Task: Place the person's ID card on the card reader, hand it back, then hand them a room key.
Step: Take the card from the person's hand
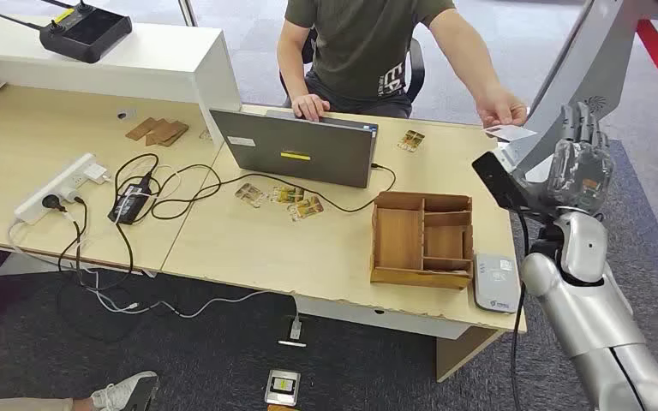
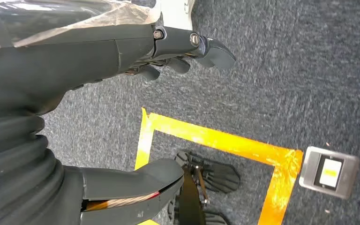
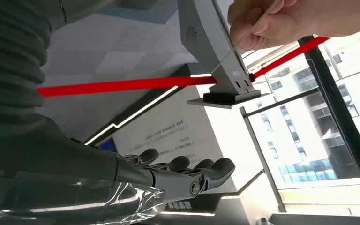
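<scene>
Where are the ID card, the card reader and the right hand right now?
ID card (image 1: 511, 133): head view, on the white face showing beyond the person's fingers.
card reader (image 1: 496, 281): head view, middle of its top, at the desk's near right corner.
right hand (image 1: 579, 163): head view, on the raised palm.

- The head view looks forward and down from high on the robot's body onto the tabletop (image 1: 248, 248), taking in a laptop (image 1: 300, 150), a wooden organiser (image 1: 420, 240) and a seated person (image 1: 368, 43) across it.
- The left wrist view sits close behind the left hand (image 2: 136, 56) and faces down at grey carpet (image 2: 309, 70) with yellow floor tape (image 2: 225, 140); the picture is turned.
- The right wrist view sits close behind the right hand (image 3: 178, 176) and faces out across the room, toward a wall and windows (image 3: 318, 140).
- The head and right wrist views share the right hand (image 1: 578, 163), the person's hand (image 1: 501, 111) (image 3: 262, 21) holding a card (image 1: 511, 133), and the grey stand (image 1: 591, 68) (image 3: 211, 47).
</scene>
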Motion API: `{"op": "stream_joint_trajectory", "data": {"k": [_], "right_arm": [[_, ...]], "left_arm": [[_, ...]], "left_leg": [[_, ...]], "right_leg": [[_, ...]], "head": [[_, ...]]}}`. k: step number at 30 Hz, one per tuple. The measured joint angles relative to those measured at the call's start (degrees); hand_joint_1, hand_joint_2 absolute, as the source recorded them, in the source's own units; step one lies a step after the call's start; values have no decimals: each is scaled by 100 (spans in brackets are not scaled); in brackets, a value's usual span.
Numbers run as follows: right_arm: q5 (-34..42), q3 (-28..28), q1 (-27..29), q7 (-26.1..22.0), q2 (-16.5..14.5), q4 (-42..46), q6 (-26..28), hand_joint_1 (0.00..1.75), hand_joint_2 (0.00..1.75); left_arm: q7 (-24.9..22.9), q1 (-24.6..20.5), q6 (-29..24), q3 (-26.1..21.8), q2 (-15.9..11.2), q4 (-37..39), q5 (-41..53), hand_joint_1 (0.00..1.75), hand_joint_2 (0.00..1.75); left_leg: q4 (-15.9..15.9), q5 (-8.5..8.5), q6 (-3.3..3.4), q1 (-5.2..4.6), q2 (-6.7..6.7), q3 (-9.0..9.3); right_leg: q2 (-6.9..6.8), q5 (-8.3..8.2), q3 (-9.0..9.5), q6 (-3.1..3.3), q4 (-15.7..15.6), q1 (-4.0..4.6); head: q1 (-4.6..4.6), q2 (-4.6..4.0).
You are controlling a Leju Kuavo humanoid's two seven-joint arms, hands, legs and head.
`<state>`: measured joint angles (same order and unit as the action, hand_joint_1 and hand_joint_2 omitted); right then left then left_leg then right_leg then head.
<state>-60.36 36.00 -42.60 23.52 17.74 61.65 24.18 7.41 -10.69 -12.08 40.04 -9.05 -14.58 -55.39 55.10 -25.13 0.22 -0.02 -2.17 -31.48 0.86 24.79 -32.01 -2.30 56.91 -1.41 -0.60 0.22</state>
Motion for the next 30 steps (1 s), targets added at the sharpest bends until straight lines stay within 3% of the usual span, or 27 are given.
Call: {"op": "stream_joint_trajectory", "data": {"k": [8, 9, 10, 12, 14, 30], "right_arm": [[-495, 632, -305, 79, -82, -201, -98, 0, 175], [-549, 683, -330, 87, -105, -237, -86, 8, 175], [-589, 720, -346, 90, -129, -269, -73, 23, 175], [-632, 779, -369, 93, -172, -335, -47, 108, 175], [-644, 827, -387, 96, -202, -392, -31, 172, 175], [-273, 1084, -452, -8, -403, -780, -213, 175, 175]], "left_arm": [[-15, -20, 67, 31, -23, -2, -85, 0, 175], [-17, -22, 63, 36, -22, -2, -102, 0, 175], [-17, -24, 53, 39, -22, -2, -125, 0, 175], [-17, -24, 22, 41, -21, -2, -179, 0, 175], [-17, -25, -23, 41, -17, -3, -237, 0, 175], [-48, -45, -346, 36, 67, -7, -512, 0, 175]], "left_leg": [[0, -1, -1, 0, 4, 0], [0, -1, -1, 1, 3, 0], [0, -1, -1, 1, 3, -1], [0, -1, -1, 1, 4, -1], [0, -2, -1, 1, 4, -1], [1, -2, -2, 1, 6, 0]], "right_leg": [[6, 0, -2, 1, 0, 5], [6, 0, -2, 1, 0, 6], [6, 0, -2, 1, 0, 7], [6, 0, -2, 1, 0, 7], [6, 0, -2, 1, 0, 7], [6, 0, -4, 1, -1, 8]], "head": [[-1, 0], [-1, 0], [-1, 0], [-1, 0], [-1, 0], [-1, 0]]}}
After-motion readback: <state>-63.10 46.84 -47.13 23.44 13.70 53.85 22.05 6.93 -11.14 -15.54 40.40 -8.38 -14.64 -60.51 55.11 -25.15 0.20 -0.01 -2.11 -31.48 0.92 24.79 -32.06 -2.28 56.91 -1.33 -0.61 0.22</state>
